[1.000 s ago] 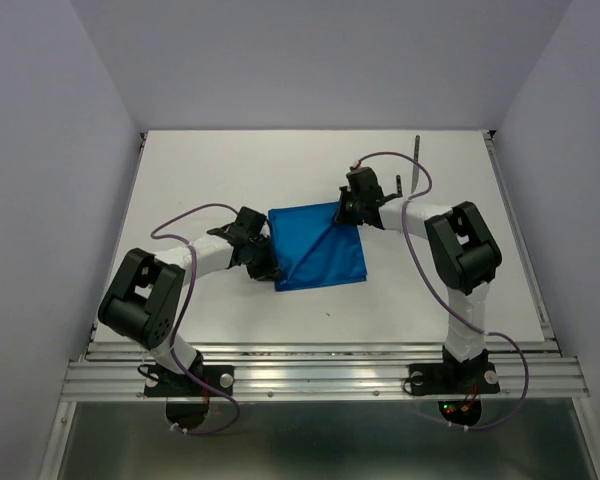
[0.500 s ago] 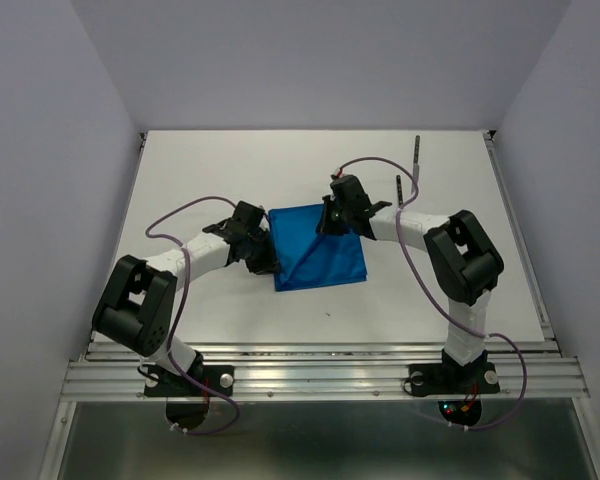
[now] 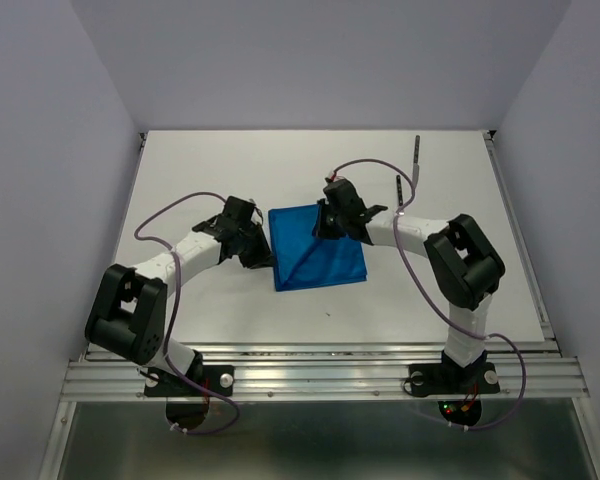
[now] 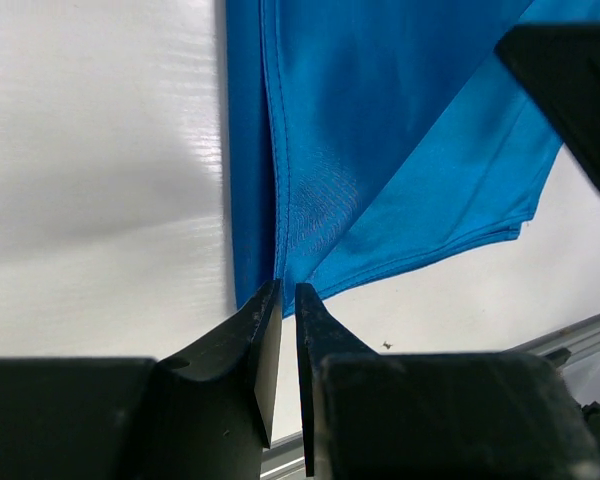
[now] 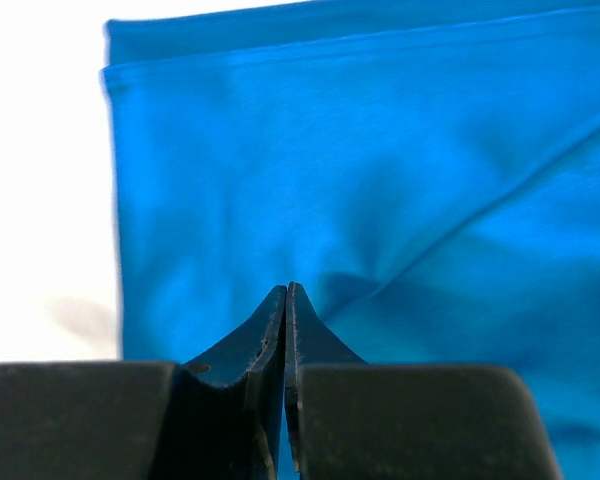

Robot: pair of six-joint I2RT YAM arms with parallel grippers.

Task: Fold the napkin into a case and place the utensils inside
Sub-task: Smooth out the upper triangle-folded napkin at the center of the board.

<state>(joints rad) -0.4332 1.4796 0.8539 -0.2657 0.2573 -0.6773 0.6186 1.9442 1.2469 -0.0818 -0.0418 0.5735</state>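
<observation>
The blue napkin [image 3: 325,258] lies flat mid-table, folded to a rough rectangle with a diagonal crease. My right gripper [image 3: 323,228] is over its far edge. In the right wrist view its jaws are shut [image 5: 286,287] and empty above the napkin [image 5: 400,180]. My left gripper [image 3: 264,257] sits at the napkin's left edge. Its jaws [image 4: 288,288] stand a narrow slit apart at the hem of the napkin [image 4: 380,120], with only table showing between them. The two utensils lie beyond the right arm, one [image 3: 416,152] farther than the other [image 3: 398,190].
The white table [image 3: 210,170] ends in a metal rail [image 3: 320,375] at the near side. Purple-grey walls close in the left, right and far sides. The right gripper's black body [image 4: 570,90] shows in the left wrist view's top right corner.
My right gripper has moved left from the napkin's far right corner, and the diagonal crease has stayed where it was. My left gripper has slid away from me along the left edge.
</observation>
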